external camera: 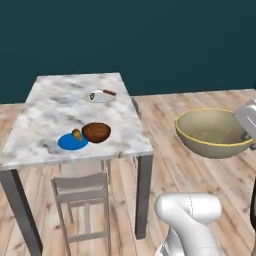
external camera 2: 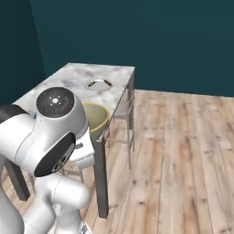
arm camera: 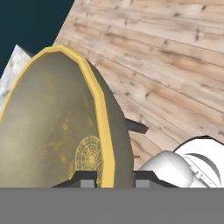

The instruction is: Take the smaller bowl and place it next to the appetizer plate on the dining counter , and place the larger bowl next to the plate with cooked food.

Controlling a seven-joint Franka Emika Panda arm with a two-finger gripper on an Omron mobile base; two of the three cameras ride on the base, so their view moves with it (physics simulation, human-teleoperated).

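The hand (arm camera: 114,177) grips the larger bowl (external camera: 214,133) by its rim, one dark finger inside the yellow lip and the other outside against the wall, jaws narrowed onto it. In the left base view that pale yellow-beige bowl hangs in the air over the wooden floor (external camera: 200,175), off to the right of the dining counter (external camera: 60,115) and clear of its edge, mouth up and nearly level. From the right base view the larger bowl (external camera 2: 97,119) sits just behind the robot's big white joint, close against the near corner of the counter (external camera 2: 109,73).

On the marbled top, the smaller bowl (external camera: 96,132) stands upright near the front edge, glossy reddish-brown. It sits just beside the appetizer plate (external camera: 70,143), the bright blue disc to its left; they look to be touching or very nearly so. A small tan item (external camera: 76,134) rests on the blue plate; I cannot tell what it is.

Further back on the counter, well apart from those two, lies the plate with cooked food (external camera: 98,96), with a reddish-brown sausage (external camera: 109,92) at its right rim. A grey stool (external camera: 82,205) stands under the counter's front edge.
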